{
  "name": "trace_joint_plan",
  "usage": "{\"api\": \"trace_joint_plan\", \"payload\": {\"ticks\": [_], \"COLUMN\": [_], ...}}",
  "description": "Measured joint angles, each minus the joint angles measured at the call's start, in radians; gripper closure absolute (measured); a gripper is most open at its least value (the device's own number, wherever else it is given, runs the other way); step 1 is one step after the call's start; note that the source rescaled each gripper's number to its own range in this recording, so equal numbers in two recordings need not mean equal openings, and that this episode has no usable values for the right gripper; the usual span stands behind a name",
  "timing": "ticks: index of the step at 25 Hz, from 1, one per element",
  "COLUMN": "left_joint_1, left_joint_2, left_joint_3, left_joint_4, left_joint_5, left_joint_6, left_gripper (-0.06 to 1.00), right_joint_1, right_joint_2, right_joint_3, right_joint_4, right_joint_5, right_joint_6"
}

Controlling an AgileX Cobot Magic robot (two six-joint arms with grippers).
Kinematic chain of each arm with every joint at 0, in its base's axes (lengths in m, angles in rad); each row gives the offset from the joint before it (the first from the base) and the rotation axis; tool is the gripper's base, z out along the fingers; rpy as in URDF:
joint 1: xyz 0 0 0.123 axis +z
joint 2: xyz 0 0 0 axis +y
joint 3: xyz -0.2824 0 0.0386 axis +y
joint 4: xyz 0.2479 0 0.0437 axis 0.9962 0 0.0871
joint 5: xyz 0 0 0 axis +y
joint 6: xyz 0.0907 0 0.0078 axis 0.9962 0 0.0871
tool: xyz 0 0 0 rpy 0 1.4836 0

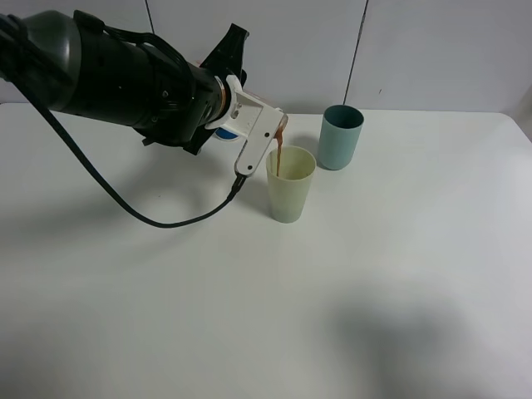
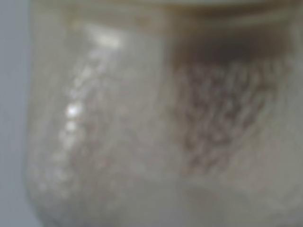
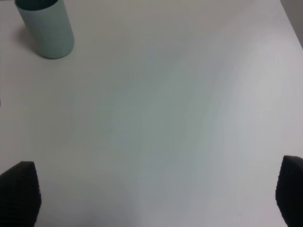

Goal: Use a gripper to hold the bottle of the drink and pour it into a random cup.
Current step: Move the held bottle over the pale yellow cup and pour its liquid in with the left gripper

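Over to the left arm [image 1: 125, 79]: it is stretched in from the upper left of the high view, held well above the table [image 1: 399, 274], with the wrist rolled so that the white jaw block lies on its side. A black cable [image 1: 125, 208] is hung in a loop beneath the arm and is run back up to the left gripper [image 1: 262, 137].

The jaws are clamped right down on the bottle [image 1: 282, 125], whose body is mostly hidden behind the white block. Only the tan neck is shown, poking out past the jaws. The bottle is tipped over, its long axis laid roughly level. Its neck is pointed toward the right of the high view and dipped above the near rim of the pale yellow-green cup [image 1: 291, 195].

A thin brown stream of the drink [image 1: 279, 154] is being poured from the mouth straight down into that cup, which is stood upright on the table. A teal cup [image 1: 339, 141] is stood just beside it, farther back and to the right, apart from it.

In the left wrist view the bottle [image 2: 151, 123] is pressed up close and blurred, and its clear wall is speckled with froth.

The right gripper [image 3: 156, 194] is held over bare table, its dark fingertips [image 3: 19, 194] spread wide and gripping nothing, with the teal cup [image 3: 47, 28] some way ahead of it.
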Motion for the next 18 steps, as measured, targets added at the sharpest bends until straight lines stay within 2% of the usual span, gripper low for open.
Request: {"api": "trace_joint_plan", "payload": {"ticks": [7, 18], "left_joint_1": [-0.009, -0.033], "left_joint_2": [0.0, 0.0], "left_joint_3": [0.0, 0.0], "left_joint_4": [0.001, 0.009], "left_joint_5": [0.002, 0.02], "left_joint_6": [-0.038, -0.046], "left_gripper": [0.93, 0.93], "right_joint_1": [0.0, 0.0], "right_joint_2": [0.0, 0.0], "right_joint_3": [0.0, 0.0], "right_joint_4": [0.0, 0.0], "right_joint_5": [0.0, 0.0], "right_joint_6": [0.0, 0.0]}}
